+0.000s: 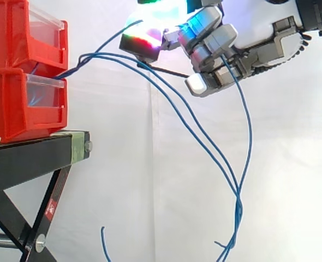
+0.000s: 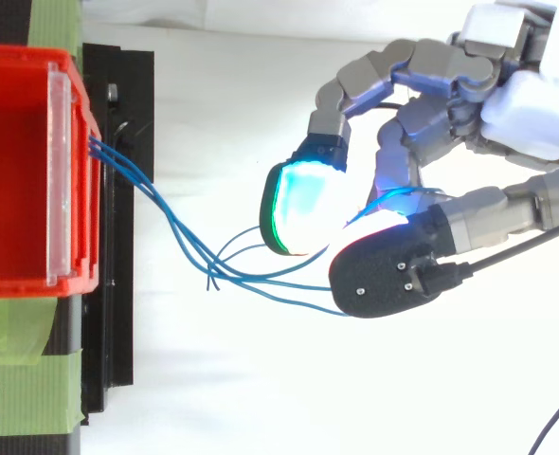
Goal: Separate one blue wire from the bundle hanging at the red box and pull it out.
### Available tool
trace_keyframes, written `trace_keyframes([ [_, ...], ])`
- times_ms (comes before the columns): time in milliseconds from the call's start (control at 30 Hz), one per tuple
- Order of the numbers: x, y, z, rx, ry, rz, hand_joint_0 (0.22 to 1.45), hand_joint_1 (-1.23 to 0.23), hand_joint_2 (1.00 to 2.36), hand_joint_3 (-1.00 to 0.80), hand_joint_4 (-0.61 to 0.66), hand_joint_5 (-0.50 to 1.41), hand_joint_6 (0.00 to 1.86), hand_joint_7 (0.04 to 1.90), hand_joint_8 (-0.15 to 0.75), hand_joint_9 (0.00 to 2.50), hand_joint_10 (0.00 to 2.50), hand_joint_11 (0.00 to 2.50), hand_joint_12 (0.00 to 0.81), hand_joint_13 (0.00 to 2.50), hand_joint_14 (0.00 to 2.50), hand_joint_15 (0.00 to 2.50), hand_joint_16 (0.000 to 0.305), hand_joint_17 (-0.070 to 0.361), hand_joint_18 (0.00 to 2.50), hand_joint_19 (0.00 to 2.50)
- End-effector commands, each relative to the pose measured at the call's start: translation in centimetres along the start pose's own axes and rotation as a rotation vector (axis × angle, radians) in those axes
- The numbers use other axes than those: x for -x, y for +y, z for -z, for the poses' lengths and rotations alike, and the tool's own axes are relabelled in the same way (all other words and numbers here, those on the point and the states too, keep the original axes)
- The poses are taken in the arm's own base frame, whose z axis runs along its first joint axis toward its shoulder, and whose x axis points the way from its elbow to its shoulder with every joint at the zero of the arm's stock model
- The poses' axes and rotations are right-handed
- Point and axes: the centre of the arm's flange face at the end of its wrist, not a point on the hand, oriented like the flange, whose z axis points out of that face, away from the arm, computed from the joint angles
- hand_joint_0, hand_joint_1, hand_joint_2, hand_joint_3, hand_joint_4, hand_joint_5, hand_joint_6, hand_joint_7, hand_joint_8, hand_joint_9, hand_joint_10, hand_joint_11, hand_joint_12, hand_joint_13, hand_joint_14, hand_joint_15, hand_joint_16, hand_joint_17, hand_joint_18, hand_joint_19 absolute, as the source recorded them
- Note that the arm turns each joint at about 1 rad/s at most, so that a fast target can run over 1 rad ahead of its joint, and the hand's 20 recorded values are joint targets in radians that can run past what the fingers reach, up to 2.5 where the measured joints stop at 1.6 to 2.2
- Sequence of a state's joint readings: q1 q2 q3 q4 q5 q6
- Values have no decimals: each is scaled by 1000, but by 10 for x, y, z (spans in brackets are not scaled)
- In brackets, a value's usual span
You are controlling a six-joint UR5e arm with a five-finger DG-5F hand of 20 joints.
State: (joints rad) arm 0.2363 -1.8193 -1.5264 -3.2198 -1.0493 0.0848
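Observation:
Several blue wires (image 1: 172, 103) leave the gap between two stacked red boxes (image 1: 13, 103) at the left and sag down to the right, crossing low in the side view. My hand (image 1: 215, 43) hovers to the right of the boxes, above the sagging wires, fingers curled. One blue wire (image 1: 247, 125) rises from the bundle into the glowing fingertips (image 2: 298, 204) and drops from the fingers in a long loop. Seen from above, the wires (image 2: 166, 213) fan from the box front (image 2: 76, 171) to the hand (image 2: 507, 104), between pad and thumb.
The boxes sit on a black stand (image 1: 30, 158) with a slanted leg below. Green tape (image 2: 24, 398) holds the box to the stand. A white curtain lies behind. Loose wire ends (image 1: 102, 240) hang near the bottom of the side view.

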Motion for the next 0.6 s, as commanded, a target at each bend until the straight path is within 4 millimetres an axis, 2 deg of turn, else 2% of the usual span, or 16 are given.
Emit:
trace_keyframes([
  [0, 0, 0, 0, 0, 0, -1, 572, -474, 1032, -176, 167, -173, 948, 973, 380, 883, 1063, 1287, 462, 652, 1374, 1135, 64, 144, 841, 776],
  [567, 0, 0, 0, 0, 0, 0, 574, -416, 1001, -194, 147, -164, 938, 984, 380, 901, 985, 1341, 458, 649, 1354, 1137, 63, 143, 825, 791],
])
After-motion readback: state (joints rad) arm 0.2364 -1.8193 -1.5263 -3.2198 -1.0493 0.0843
